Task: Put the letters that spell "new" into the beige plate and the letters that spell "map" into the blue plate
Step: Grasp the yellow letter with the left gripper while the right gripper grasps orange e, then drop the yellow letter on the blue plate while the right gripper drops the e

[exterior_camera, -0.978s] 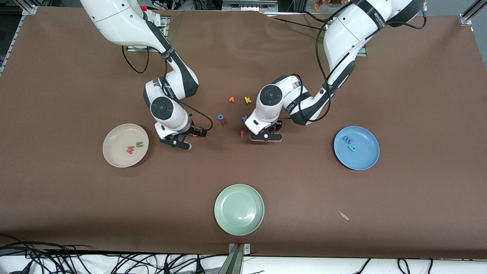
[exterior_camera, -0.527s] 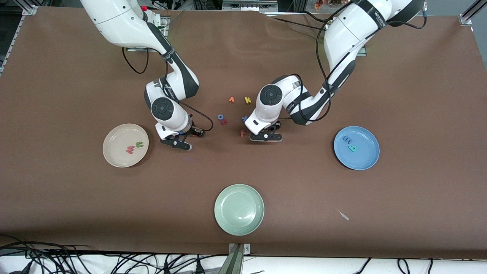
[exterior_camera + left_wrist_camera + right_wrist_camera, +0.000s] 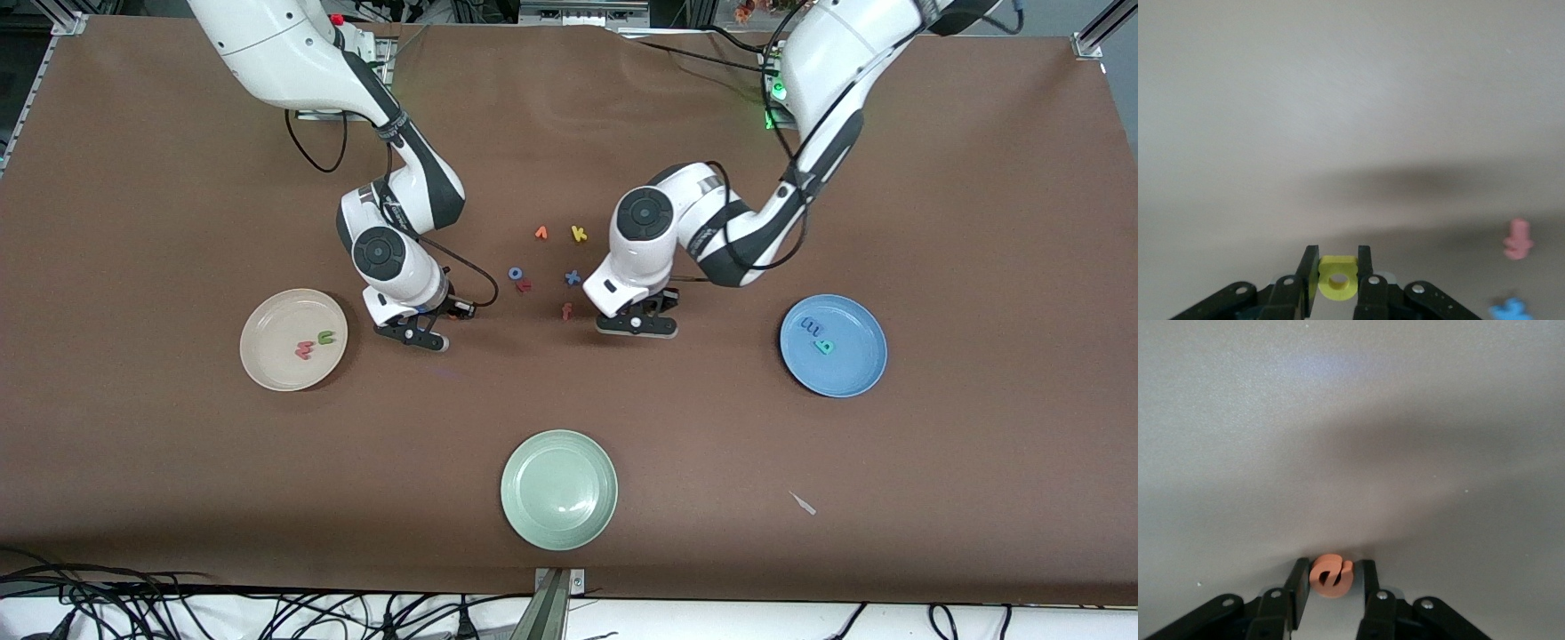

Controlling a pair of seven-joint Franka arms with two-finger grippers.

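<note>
My left gripper is shut on the yellow a and hangs just above the bare table mat, between the loose letters and the blue plate. In that plate lie the blue m and the teal p. My right gripper is low on the table beside the beige plate. Its fingers flank the orange e: one touches it and a thin gap shows at the other. The green n and the pink w lie in the beige plate.
Loose letters lie mid-table between the arms: orange v, yellow k, blue o, blue x, orange-red f. A pale green plate sits near the front edge. A small white scrap lies nearer the left arm's end.
The left gripper closed on the yellow a and shifted with it toward the blue plate. The right gripper's fingers narrowed around the orange e while staying in place.
</note>
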